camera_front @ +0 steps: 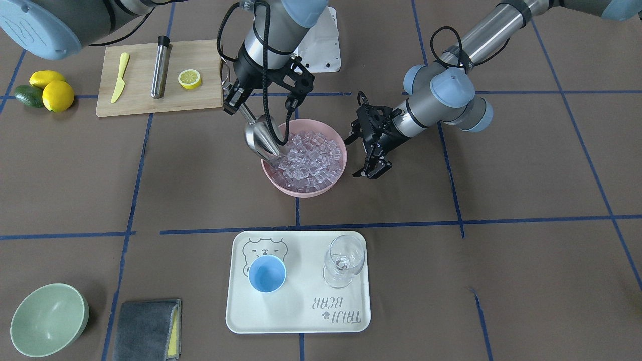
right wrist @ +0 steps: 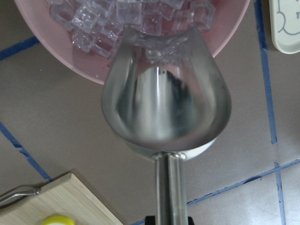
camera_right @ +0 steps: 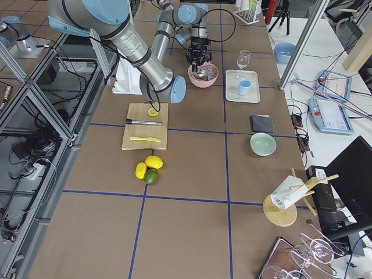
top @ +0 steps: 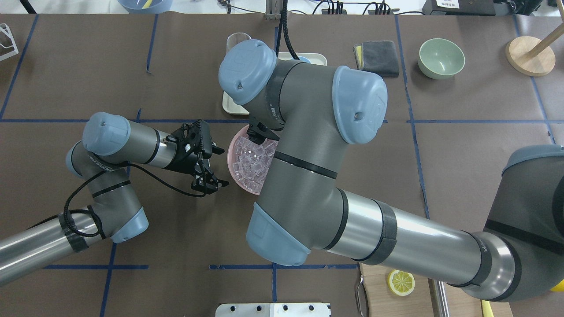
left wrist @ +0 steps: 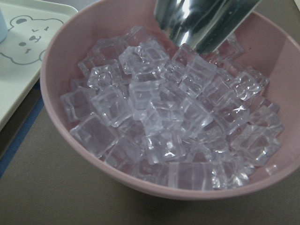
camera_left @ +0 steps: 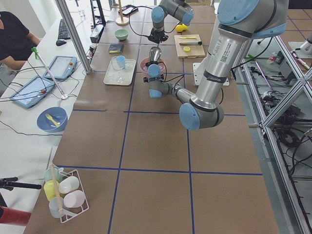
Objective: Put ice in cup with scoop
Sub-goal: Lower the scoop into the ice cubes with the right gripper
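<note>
Right jaws were clamped on the thin handle of the scoop (camera_front: pixel 263 138), its long axis slanting down and away from the robot, lip touching the ice (camera_front: pixel 308 160) at the pink bowl's (camera_front: pixel 341 144) edge. Left jaws hung apart beside the bowl. The cup (camera_front: pixel 267 273) stood empty on the tray (camera_front: pixel 301 321) beyond — nearer my right arm, I judged.
</note>
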